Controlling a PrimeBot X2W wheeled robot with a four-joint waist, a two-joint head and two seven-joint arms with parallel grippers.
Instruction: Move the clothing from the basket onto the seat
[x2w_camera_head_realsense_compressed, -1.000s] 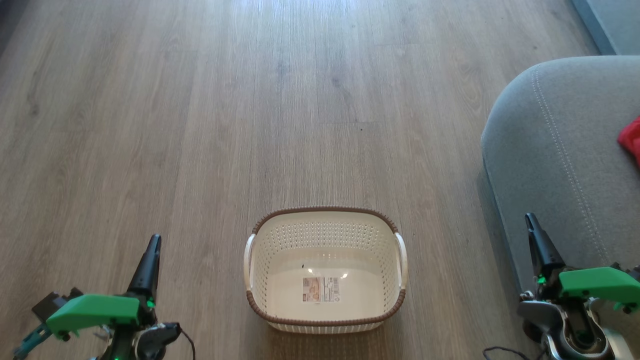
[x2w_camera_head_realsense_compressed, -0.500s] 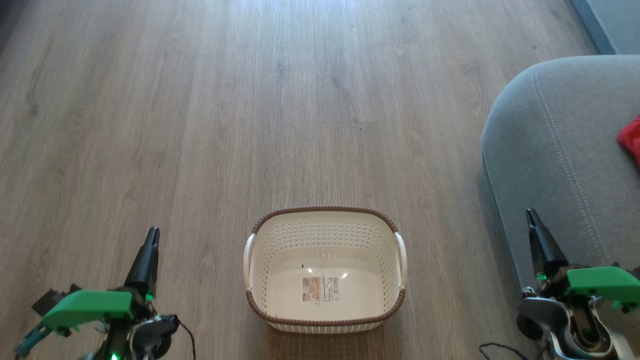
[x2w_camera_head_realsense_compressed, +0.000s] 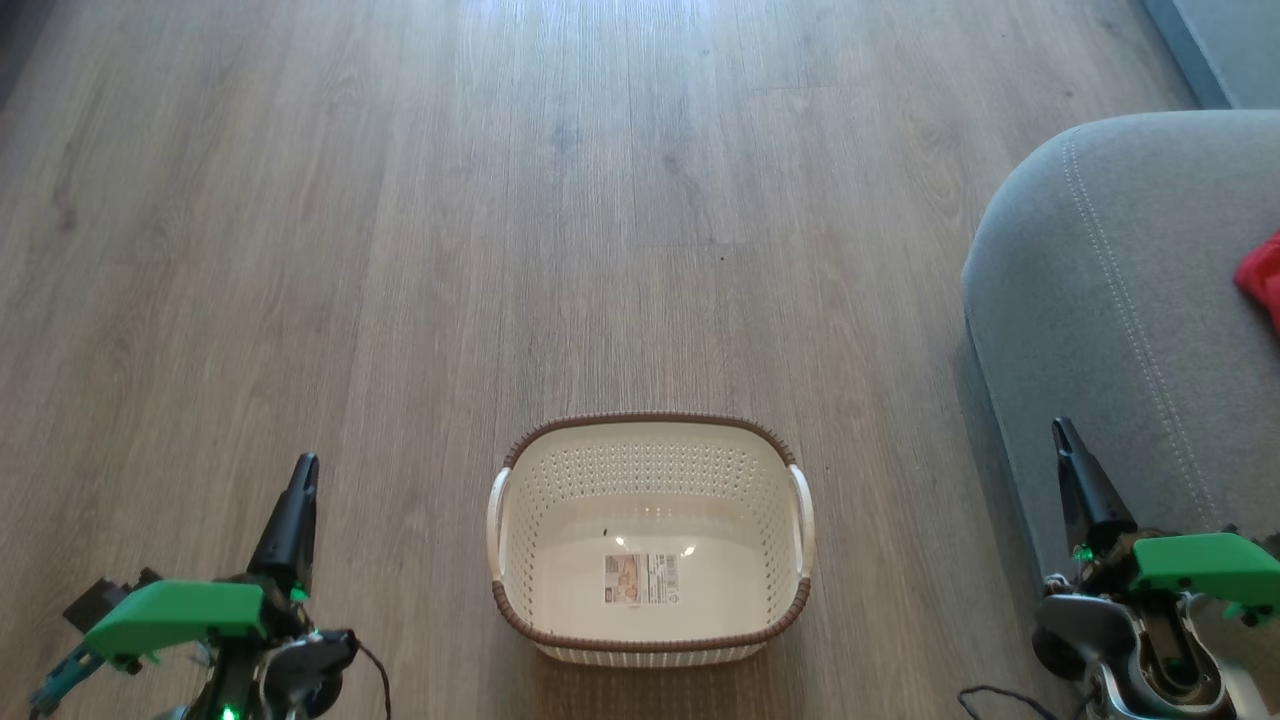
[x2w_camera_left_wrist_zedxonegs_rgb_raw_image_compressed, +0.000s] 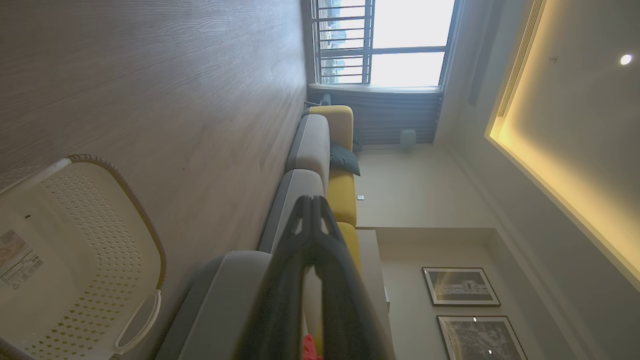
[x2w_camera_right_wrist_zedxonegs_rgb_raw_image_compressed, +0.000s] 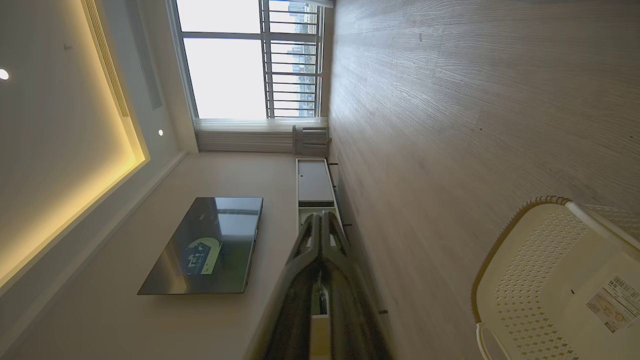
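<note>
While the basket (x2w_camera_head_realsense_compressed: 650, 417) is sitting empty, your left gripper (x2w_camera_head_realsense_compressed: 305, 464) and right gripper (x2w_camera_head_realsense_compressed: 1059, 428), both clenched on nothing, are easing to a standstill. The clothing (x2w_camera_head_realsense_compressed: 1262, 275) is lying on the seat (x2w_camera_head_realsense_compressed: 1100, 300) at right, so you're likely finishing.

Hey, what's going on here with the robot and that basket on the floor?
The basket sits empty on the wood floor, with only a label sticker inside. Red clothing lies on the grey seat at the right. The left gripper and right gripper hover either side of the basket, both shut, holding nothing.
</note>
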